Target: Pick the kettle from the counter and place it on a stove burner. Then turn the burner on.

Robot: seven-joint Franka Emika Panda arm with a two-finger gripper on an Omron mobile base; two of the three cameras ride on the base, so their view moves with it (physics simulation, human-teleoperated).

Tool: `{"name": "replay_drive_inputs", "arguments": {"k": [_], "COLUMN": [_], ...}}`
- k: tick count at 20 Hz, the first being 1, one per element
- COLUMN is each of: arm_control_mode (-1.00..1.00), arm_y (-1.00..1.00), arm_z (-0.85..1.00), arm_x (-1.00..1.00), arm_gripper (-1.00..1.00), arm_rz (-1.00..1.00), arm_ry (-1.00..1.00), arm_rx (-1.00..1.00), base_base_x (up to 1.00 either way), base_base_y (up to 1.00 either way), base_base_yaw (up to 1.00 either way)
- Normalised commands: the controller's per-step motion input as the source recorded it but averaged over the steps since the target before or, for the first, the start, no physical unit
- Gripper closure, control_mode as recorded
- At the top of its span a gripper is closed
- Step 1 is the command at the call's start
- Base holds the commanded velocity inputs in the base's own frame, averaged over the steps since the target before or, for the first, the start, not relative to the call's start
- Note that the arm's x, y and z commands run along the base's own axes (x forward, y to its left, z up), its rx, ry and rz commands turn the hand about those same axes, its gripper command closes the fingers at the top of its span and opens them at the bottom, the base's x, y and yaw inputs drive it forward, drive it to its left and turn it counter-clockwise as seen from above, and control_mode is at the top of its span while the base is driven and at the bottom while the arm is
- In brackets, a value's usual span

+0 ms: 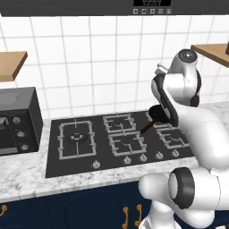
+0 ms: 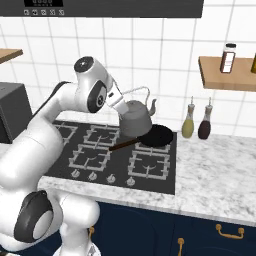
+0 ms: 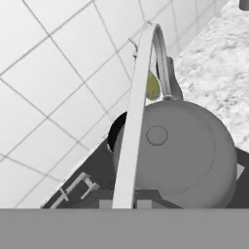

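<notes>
Right base view: your gripper (image 2: 121,108) pinches the kettle (image 2: 136,119) by its wire handle (image 3: 138,116) — lifted over the stove, just above the black frying pan (image 2: 156,135). Kettle hangs clear of the counter (image 2: 215,170) — spout toward the bottles (image 2: 196,122).

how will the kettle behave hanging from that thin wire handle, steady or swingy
Probably swingy: the kettle is carried above the frying pan with the pincer at its thin arched handle, so the squat body may pivot. It looks like smooth metal, so likely slippery in a light grip. The broad rounded base should sit steadily once lowered onto a grate.
</notes>
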Motion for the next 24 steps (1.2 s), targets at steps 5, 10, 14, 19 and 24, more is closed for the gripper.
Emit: {"name": "replay_drive_inputs", "arguments": {"k": [5, 10, 14, 19, 24], "arm_control_mode": [-1.0, -1.0, -1.0, -1.0, -1.0], "arm_y": [1.0, 1.0, 1.0, 1.0, 1.0], "arm_z": [-0.02, -0.32, -0.6, -0.75, -0.7], "arm_x": [0.01, 0.11, 0.19, 0.09, 0.2], "arm_gripper": [1.0, 1.0, 1.0, 1.0, 1.0], "arm_rz": [0.52, 0.47, 0.25, 0.11, 0.11], "arm_ry": [0.09, 0.01, -0.03, -0.3, -0.19], "arm_rx": [0.23, 0.16, -0.11, -0.08, 0.04], "base_base_x": [0.0, 0.0, 0.0, 0.0, 0.0], "base_base_y": [0.0, 0.0, 0.0, 0.0, 0.0], "base_base_yaw": [0.0, 0.0, 0.0, 0.0, 0.0]}}
